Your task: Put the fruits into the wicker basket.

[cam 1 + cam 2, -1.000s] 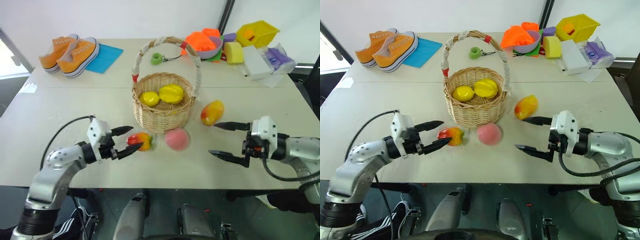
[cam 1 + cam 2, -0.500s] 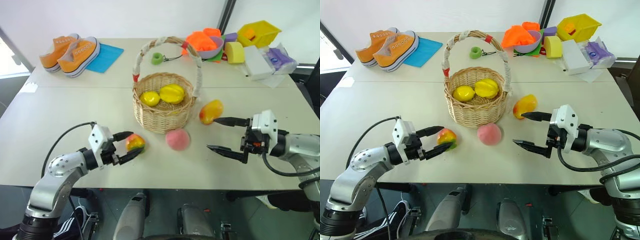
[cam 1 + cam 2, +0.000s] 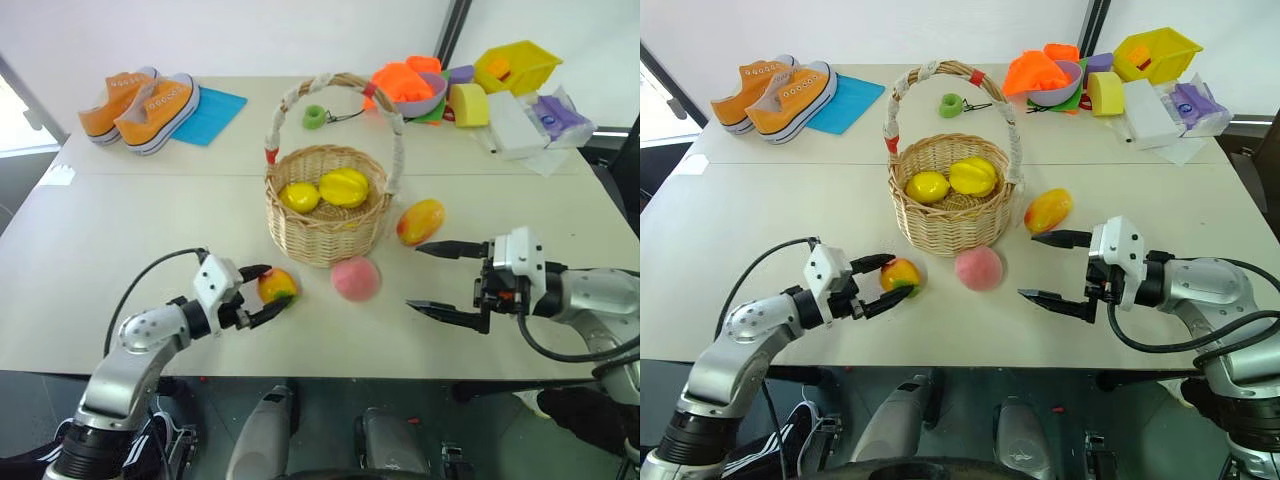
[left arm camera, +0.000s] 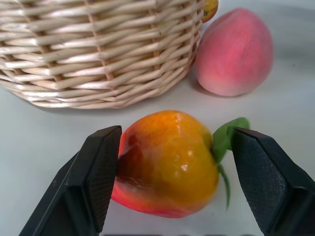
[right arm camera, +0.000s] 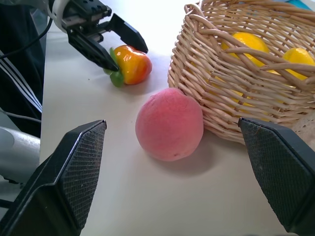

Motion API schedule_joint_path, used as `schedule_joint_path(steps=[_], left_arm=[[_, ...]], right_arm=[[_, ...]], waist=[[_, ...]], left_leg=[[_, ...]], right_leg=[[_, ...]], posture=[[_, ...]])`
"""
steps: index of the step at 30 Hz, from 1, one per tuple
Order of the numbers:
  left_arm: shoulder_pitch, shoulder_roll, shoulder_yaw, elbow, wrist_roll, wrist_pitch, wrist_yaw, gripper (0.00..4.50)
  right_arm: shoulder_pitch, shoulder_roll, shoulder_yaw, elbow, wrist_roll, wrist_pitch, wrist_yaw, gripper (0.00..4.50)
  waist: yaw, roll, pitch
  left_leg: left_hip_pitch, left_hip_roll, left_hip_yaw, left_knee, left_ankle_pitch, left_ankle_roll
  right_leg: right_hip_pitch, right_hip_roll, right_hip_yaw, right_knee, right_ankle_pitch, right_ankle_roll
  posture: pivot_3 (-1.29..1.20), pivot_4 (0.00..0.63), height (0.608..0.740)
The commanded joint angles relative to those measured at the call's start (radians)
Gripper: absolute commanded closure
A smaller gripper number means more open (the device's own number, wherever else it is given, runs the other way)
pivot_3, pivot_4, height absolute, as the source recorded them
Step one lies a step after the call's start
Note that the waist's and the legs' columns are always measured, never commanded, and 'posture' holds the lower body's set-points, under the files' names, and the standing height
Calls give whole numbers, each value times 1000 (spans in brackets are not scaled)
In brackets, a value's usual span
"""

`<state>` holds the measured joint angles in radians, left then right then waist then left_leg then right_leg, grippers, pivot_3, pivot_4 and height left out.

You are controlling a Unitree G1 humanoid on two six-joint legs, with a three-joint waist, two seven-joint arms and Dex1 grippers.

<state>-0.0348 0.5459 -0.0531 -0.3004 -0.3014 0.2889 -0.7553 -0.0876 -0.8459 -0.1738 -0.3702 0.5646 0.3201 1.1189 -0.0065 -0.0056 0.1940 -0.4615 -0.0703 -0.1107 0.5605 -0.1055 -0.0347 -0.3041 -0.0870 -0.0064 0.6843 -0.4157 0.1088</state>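
**Left gripper brackets the leafed fruit at the table's near side**

Along the near edge of the table [image 3: 60, 300] a bare strip runs between the two arms. The left gripper [image 3: 268, 292] sits low over that strip with the orange-yellow fruit [image 3: 277, 284] between its two black fingers; in the left wrist view one finger lies against the fruit's red side, while the other stands just off the green leaf, so a firm hold cannot be told. The fruit appears to rest on the tabletop. The right gripper [image 3: 430, 280] hovers at the near right with its jaws spread wide and nothing between them.

Just beyond the gap between the grippers lies the pink peach [image 3: 354, 278], close against the front wall of the wicker basket [image 3: 325, 232]. The mango [image 3: 420, 221] lies to the basket's right, just past the right gripper's upper finger. Two yellow fruits [image 3: 327, 190] sit inside the basket.

Further back, open tabletop flanks the basket on both sides. At the far edge stand orange shoes [image 3: 140, 104] on the left and a yellow bin [image 3: 514, 66] on the right.
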Motion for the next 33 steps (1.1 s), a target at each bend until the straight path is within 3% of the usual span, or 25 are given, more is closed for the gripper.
schedule_joint_path(steps=[1, 3, 7, 8, 15, 24, 26, 33], left_arm=[[-31, -1, -57, 62, 93, -40, 22, 820], [-34, -10, -58, 57, 18, 26, -22, 820], [-27, -5, -71, 15, -20, 114, -33, 1852], [-28, -18, -45, 6, -50, 132, -20, 1914], [-48, -23, 76, -30, -142, 138, -5, 1917], [-308, -21, 224, -288, -535, 421, 152, 1927], [-369, -36, 220, -276, -544, 430, 193, 1927], [-511, -181, 72, -41, -253, 252, 327, 1928]], right_arm=[[-4, -3, -20, -35, 10, -16, 1, 0], [-5, -3, -22, -34, 10, -17, 1, 0], [-13, -8, -33, -30, 12, -22, 3, 0], [-9, -9, -35, -27, 7, -28, 4, 0], [-12, -7, -34, 6, -10, -51, 17, 0], [-30, 17, -21, 24, 5, -60, 21, 0], [-41, 33, -26, 29, 19, -52, 9, 0], [-124, 110, -97, 40, 109, -19, -88, 0]], waist=[[1, 0, 0], [0, 0, 0], [0, 0, 0], [0, 0, 0], [-5, 0, 0], [2, -3, 1], [-3, -3, 1], [-5, -4, 1]], left_leg=[[0, 0, 0, 0, 0, 0], [0, 0, 0, 0, 0, 0], [1, 0, 0, 0, 0, 0], [1, 0, 0, 0, 0, 0], [1, 0, 0, 0, 0, 0], [0, -1, -1, 1, 0, 0], [0, -1, -1, 1, 0, 0], [0, -1, 0, 2, 1, 0]], right_leg=[[0, 0, 0, 0, 0, 0], [0, 0, 0, 0, 0, 0], [1, 0, 0, 0, 0, 0], [1, 0, 0, 0, 0, 0], [0, 0, 0, 0, 0, 0], [2, 1, -2, 0, 0, 0], [5, 1, -2, 0, 0, 1], [7, 3, -2, 1, 1, 2]], posture=[[0, 150, 740], [0, 150, 740], [0, 150, 740], [0, 150, 740], [0, 150, 740], [0, 150, 740], [0, 150, 740], [0, 150, 740]])
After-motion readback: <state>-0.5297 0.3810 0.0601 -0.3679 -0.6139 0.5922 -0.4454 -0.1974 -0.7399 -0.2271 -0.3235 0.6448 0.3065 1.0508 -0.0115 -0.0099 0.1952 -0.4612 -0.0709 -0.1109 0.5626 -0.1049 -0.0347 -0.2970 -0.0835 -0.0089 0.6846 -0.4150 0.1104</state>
